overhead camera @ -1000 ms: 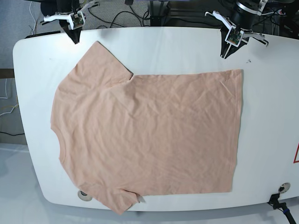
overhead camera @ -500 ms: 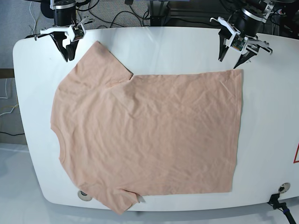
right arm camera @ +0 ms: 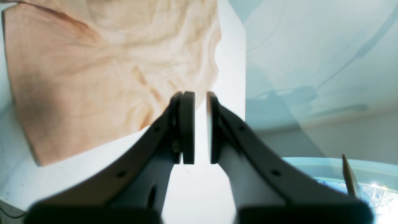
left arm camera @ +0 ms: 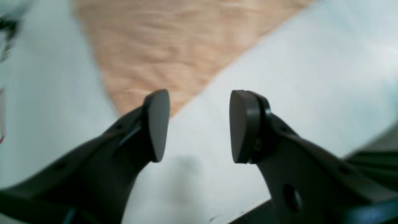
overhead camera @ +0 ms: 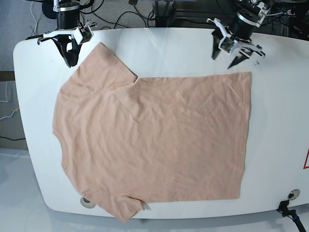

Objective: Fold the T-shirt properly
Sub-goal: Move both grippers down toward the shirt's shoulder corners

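Note:
The pale peach T-shirt (overhead camera: 154,135) lies flat and plain side up on the white table (overhead camera: 280,121), neck to the left, hem to the right. My left gripper (overhead camera: 226,59) is open and empty above bare table, just behind the far hem edge. In the left wrist view the gripper (left arm camera: 199,124) has a corner of the shirt (left arm camera: 161,46) just ahead of one finger. My right gripper (overhead camera: 71,60) hangs beside the far sleeve. In the right wrist view its pads are almost together (right arm camera: 200,99), holding nothing, with the sleeve and neckline (right arm camera: 93,77) ahead.
Black cables and stands crowd the floor behind the table's far edge (overhead camera: 159,14). Round grommets sit near the front edge at the left (overhead camera: 87,202) and the right (overhead camera: 293,195). A red-marked sign (overhead camera: 306,159) shows at the right border.
My left gripper has come down a little and turned. My right gripper has shifted a little beside the sleeve. The shirt has not moved.

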You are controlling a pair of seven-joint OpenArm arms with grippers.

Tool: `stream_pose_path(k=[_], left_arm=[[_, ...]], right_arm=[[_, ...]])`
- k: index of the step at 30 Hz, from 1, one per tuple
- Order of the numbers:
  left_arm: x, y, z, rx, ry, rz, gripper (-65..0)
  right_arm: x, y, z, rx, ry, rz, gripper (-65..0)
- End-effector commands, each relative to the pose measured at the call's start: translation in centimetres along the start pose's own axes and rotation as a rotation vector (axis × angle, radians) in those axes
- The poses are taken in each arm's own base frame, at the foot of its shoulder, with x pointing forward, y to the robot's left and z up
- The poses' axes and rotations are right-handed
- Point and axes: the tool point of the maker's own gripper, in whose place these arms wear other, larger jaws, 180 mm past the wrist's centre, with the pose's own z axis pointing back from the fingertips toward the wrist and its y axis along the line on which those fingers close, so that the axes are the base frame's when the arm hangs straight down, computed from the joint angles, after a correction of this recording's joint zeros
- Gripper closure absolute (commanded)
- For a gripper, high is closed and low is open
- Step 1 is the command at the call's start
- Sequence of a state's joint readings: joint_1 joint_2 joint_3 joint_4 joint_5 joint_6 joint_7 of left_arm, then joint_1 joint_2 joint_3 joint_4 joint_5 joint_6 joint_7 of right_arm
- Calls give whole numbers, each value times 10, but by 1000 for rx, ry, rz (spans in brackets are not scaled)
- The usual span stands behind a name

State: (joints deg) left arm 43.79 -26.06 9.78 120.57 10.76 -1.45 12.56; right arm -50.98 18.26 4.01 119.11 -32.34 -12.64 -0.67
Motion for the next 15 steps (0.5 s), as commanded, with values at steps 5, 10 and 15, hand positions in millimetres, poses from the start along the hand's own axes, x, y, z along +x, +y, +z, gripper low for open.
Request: stream_pose_path(k=[5,10,15], left_arm=[[-6,-6,-3,-61,27,-86,-304],[4,-31,3,-281,-27,-213,-322],[15,-5,-5,-248,-69,-303,-331]], right_arm=[[17,-12,-2,-33,-58,7,-79],[16,-4,-5,31,-30,21,-96],[5,14,-3,135,14,58,-107]])
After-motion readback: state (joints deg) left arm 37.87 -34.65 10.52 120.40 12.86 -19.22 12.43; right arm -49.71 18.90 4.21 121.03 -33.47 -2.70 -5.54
